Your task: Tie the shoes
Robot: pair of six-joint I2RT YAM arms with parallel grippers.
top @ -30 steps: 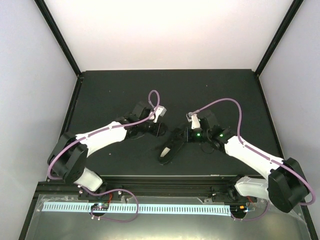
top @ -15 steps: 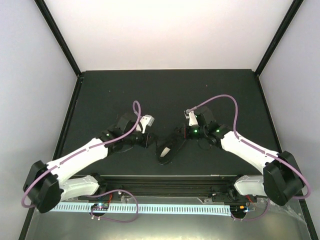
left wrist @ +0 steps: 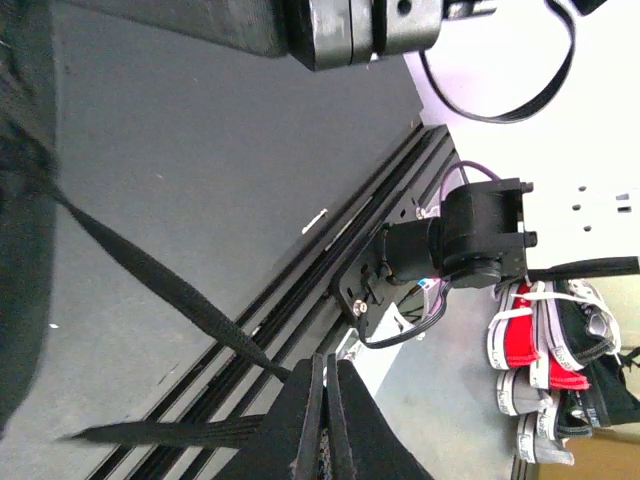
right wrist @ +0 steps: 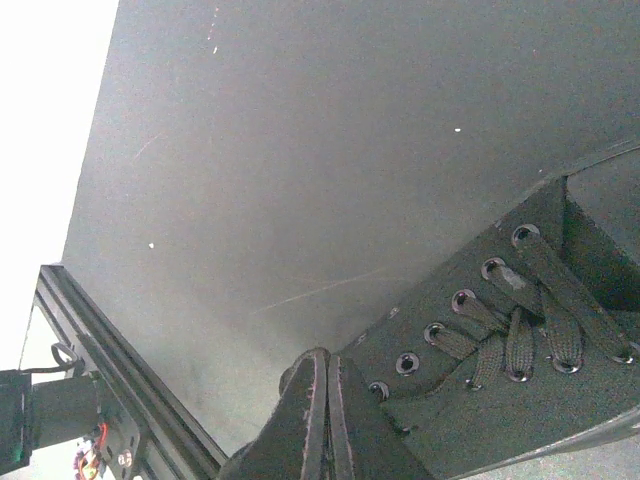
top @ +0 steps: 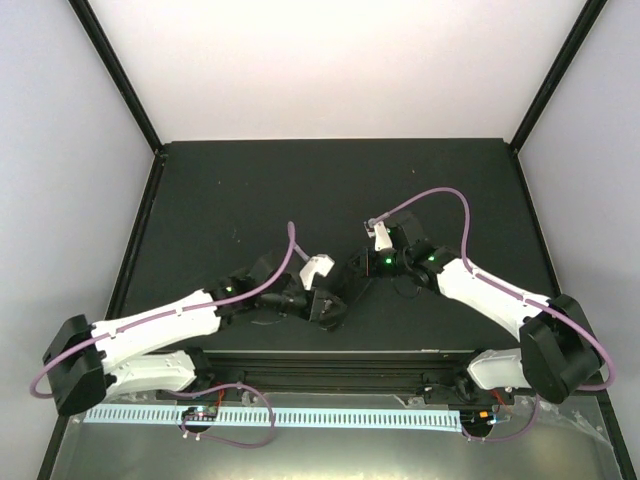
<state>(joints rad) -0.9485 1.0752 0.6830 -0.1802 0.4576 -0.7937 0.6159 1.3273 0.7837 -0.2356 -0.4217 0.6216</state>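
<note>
Black shoe is lying on the dark desk near its 6 o'clock edge, along the 1-to-7 o'clock line. The left arm's fingers, coming in from 8 o'clock, are sitting at the shoe's 7 o'clock end. In the left wrist view they are pressing together, pinching a thin black lace that is stretching off toward 10 o'clock. The right arm's fingers are sitting at the shoe's 1 o'clock end. In the right wrist view they are pressing together beside the eyelet row; whether they are pinching anything cannot be told.
</note>
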